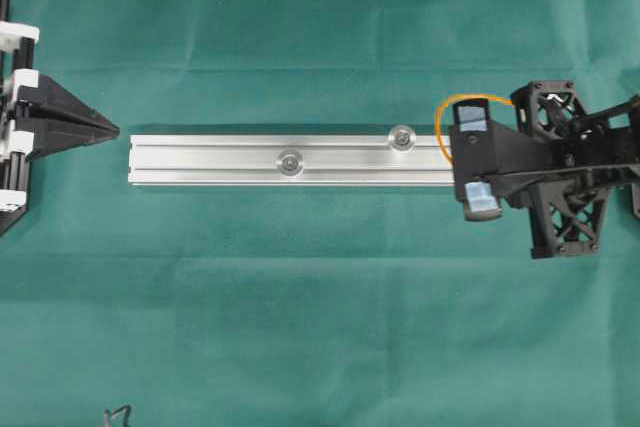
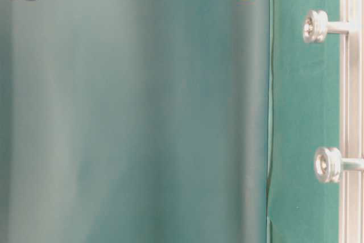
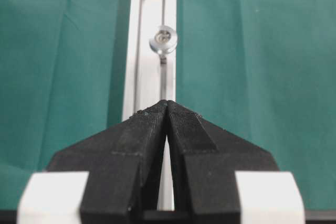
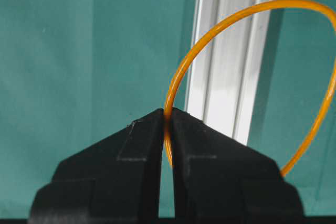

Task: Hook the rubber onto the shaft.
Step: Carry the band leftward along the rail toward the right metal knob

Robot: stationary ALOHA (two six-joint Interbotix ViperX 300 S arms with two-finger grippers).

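Rubber (image 4: pixel 185 66) pinched in right tool (image 4: pixel 168 116)

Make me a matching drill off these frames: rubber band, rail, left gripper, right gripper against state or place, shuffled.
Things:
1. rubber band
2. silver rail
3. left gripper
4. right gripper

States or places:
A. lying flat on the green cloth, two shafts standing up from it
B. jaws shut on nothing, off the rail's left end in the overhead view
C. jaws shut on the orange loop, at the rail's right end
D. pinched at one spot, the rest of the loop hanging free

Pairs: 1-D, 2-A, 3-B, 4-C
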